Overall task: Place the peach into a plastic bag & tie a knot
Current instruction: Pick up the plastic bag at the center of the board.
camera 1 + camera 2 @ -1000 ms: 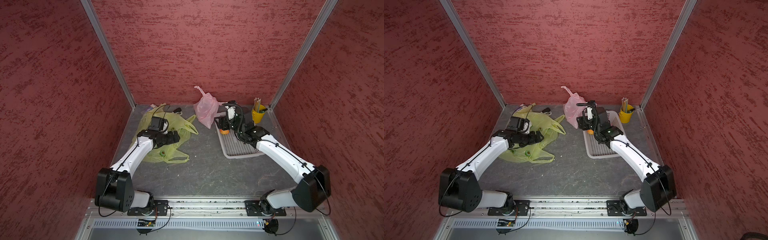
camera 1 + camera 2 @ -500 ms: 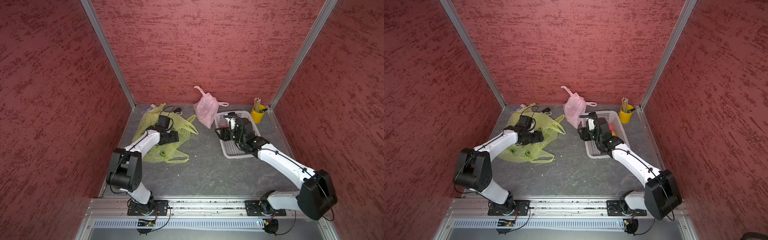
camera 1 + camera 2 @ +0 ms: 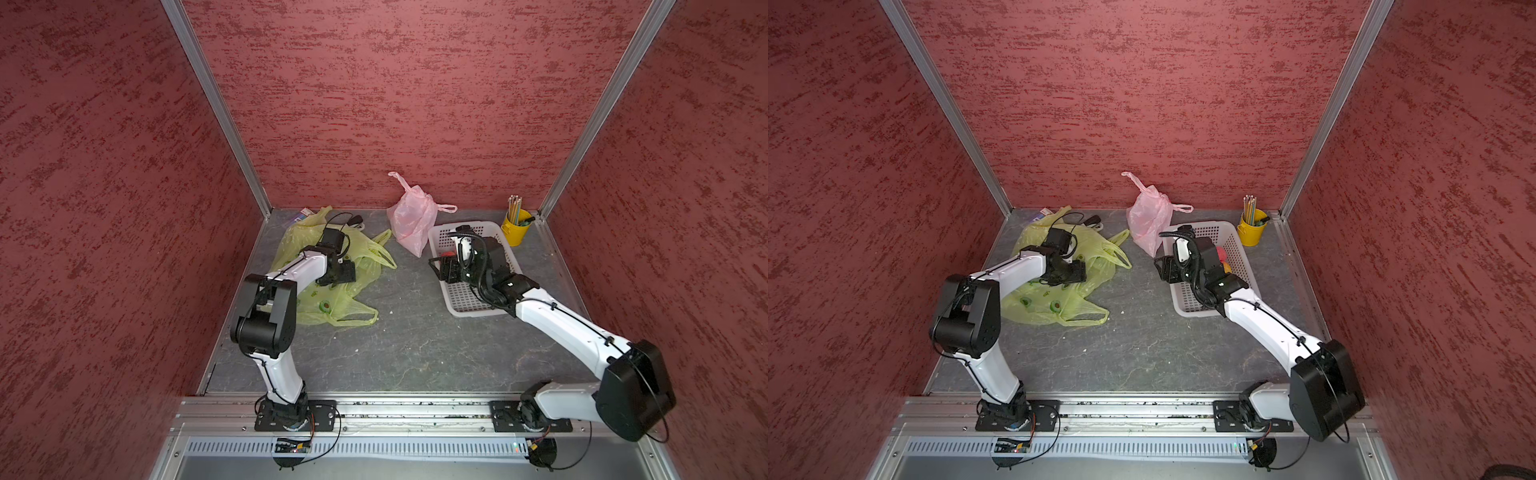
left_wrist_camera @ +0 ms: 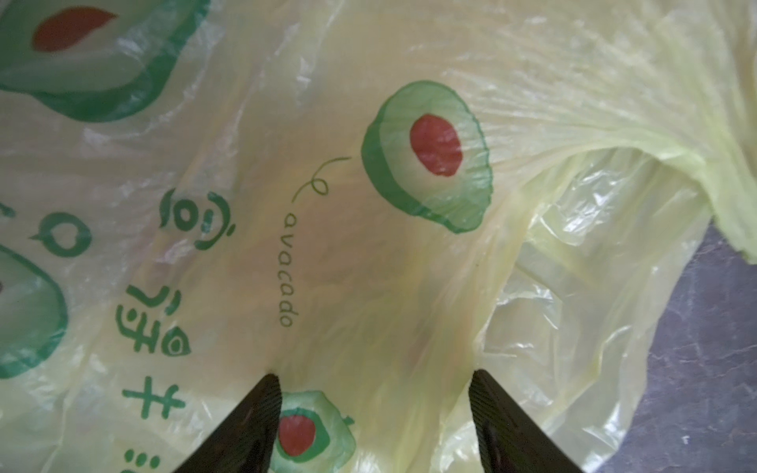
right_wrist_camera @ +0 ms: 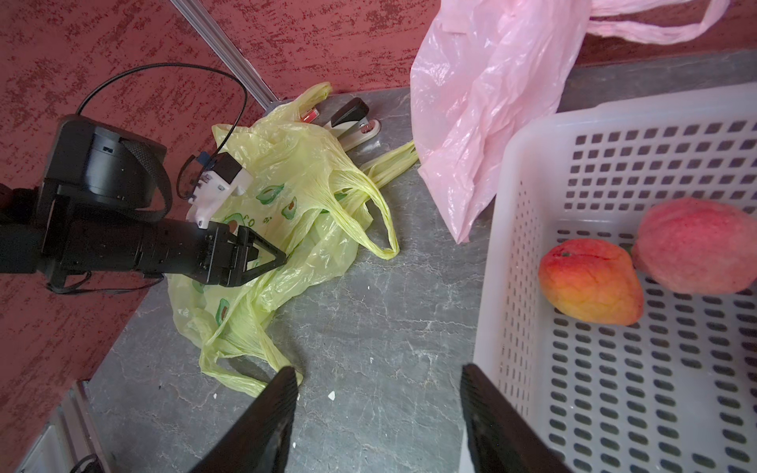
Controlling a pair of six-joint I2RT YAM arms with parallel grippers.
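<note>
The pink-red peach [image 5: 696,245] lies in the white basket [image 5: 532,229] at the back right, touching an orange-red fruit [image 5: 590,282]. In a top view the peach [image 3: 1220,252] peeks out beside my right wrist. A yellow-green plastic bag [image 3: 332,299] printed with avocados lies crumpled flat at the back left. My left gripper [image 4: 375,379] hangs open just over the bag [image 4: 368,266], nothing between its fingers. My right gripper [image 5: 377,370] is open and empty over the bare table, just left of the basket's left wall, apart from the peach.
A knotted pink bag [image 3: 411,220] stands at the back wall between the yellow-green bag and the basket. A yellow cup of pencils [image 3: 515,228] sits in the back right corner. A stapler [image 5: 352,123] lies behind the yellow-green bag. Red walls enclose three sides.
The right gripper drew back from the far part of the basket to its left rim. The left arm's elbow swung forward and down while its gripper stayed over the bag.
</note>
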